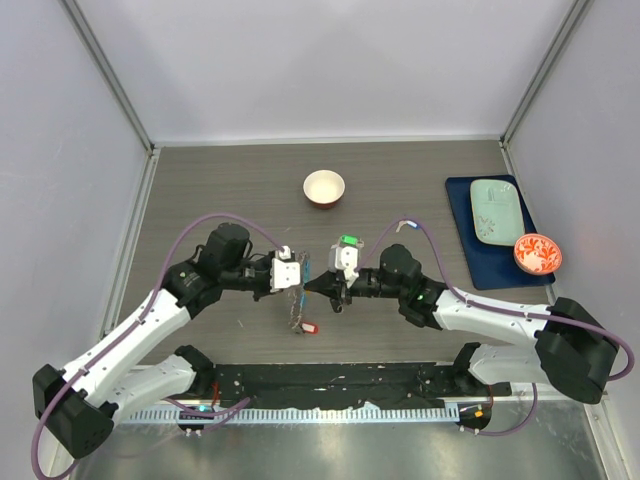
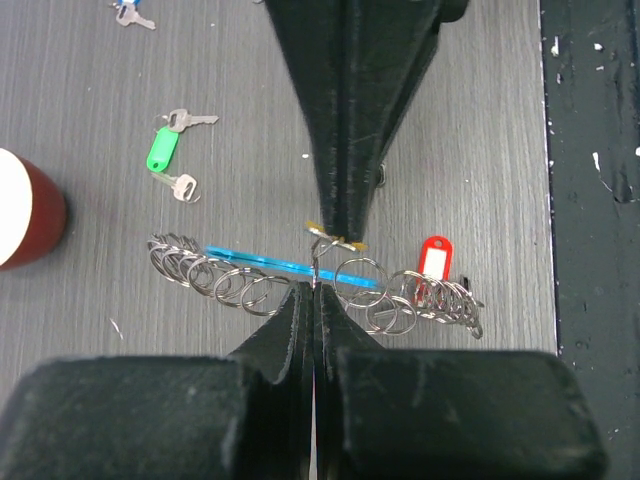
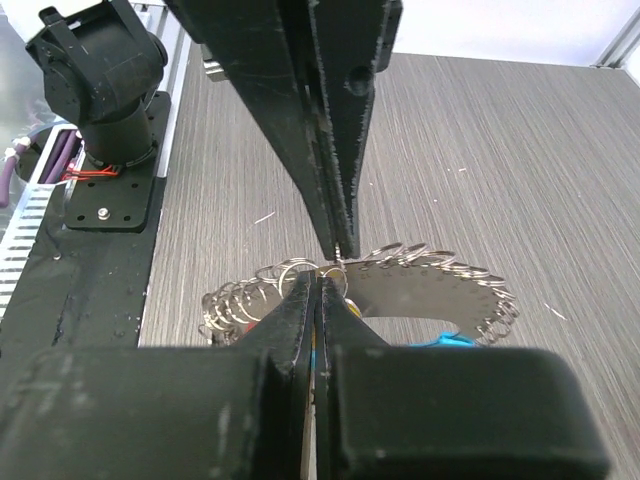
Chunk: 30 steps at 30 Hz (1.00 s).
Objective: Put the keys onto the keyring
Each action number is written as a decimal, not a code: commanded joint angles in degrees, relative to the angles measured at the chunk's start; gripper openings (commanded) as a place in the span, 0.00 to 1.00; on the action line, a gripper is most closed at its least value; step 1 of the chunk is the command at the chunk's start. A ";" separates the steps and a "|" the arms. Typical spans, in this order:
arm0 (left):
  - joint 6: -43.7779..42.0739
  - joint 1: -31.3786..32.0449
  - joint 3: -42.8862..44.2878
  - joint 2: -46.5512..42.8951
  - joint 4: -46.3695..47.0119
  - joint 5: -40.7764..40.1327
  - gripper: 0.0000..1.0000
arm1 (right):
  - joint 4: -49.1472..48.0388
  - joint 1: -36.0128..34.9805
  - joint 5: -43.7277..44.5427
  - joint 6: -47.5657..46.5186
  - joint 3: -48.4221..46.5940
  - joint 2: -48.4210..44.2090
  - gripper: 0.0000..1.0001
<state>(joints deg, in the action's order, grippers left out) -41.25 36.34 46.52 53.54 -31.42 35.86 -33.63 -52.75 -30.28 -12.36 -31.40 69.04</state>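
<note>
While both grippers meet tip to tip, shut: left gripper [image 2: 315, 288] pinches keyring [image 2: 290, 265] wire; right gripper [image 2: 335, 232] hold too small to tell. Keyring lies long way 12-to-6. Green key [image 2: 162, 150] at 2 o'clock from left gripper, on table [image 2: 460, 150].

Light is bright, even and white, apparently from overhead, though no lamp shows. In the top view the pale walls [image 1: 300, 70] are close to washed out, while the grey table [image 1: 420, 180] keeps its grain and the arms [image 1: 130, 340] throw only soft, short shadows. In the left wrist view the near fingers [image 2: 290, 400] are a dark, soft-focus mass with little surface detail. The keyring [image 2: 250, 285] beyond them is sharp and glinting, with a thin shadow beneath. The right wrist view is similar: the near fingers [image 3: 290, 400] are blurred, the table grain is crisp, and the far top edge is blown to white.
</note>
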 commanded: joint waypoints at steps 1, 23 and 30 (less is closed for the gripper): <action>5.47 0.23 0.59 0.16 6.54 -2.89 0.00 | -0.13 -0.95 -2.94 -1.53 -2.97 0.40 0.01; -0.58 0.23 -0.21 -2.21 3.74 -1.94 0.00 | 0.32 -1.21 16.48 0.14 -1.83 -1.18 0.01; 0.29 0.23 0.24 -0.19 4.52 2.81 0.00 | -0.30 -1.13 16.75 1.37 -2.44 0.31 0.01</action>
<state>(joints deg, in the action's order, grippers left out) -40.71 36.38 46.33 52.64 -29.45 34.76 -30.00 -53.89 -15.66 -12.40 -32.80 69.73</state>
